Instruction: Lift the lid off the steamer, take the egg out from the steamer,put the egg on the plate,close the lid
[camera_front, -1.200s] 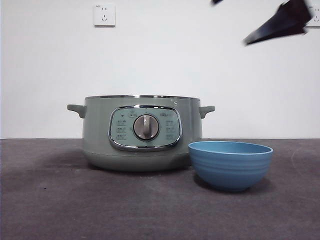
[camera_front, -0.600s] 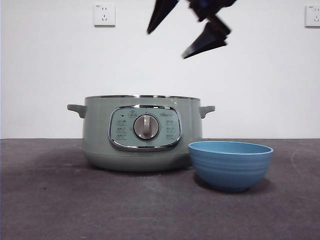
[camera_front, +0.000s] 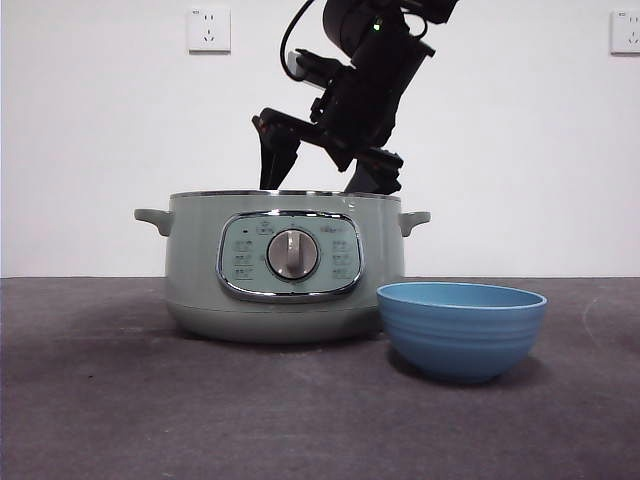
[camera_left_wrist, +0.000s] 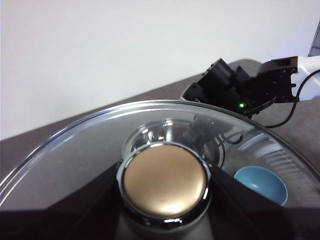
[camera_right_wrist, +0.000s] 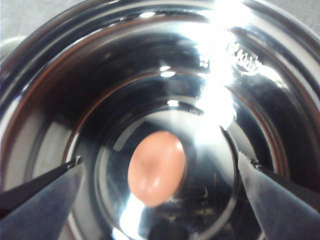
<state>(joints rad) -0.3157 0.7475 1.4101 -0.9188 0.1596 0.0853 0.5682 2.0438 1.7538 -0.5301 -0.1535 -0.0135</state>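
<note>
While the left gripper (camera_left_wrist: 165, 200) holds the lid (camera_left_wrist: 90, 150) by its knob, the right gripper (camera_right_wrist: 160, 170) hangs spread over the egg (camera_right_wrist: 156, 168) in the steamer (camera_front: 285, 265) — smooth, fragile, best pinched lightly across its middle.

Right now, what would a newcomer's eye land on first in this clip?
The right end effector, big and dark, reaches down with its jaws wide open into the open steamer at the table's middle. In the right wrist view a pinkish egg lies on the steamer's shiny floor between those jaws. The left end effector holds the glass lid by its knob, off the steamer, and the blue plate waits beside the steamer.
</note>
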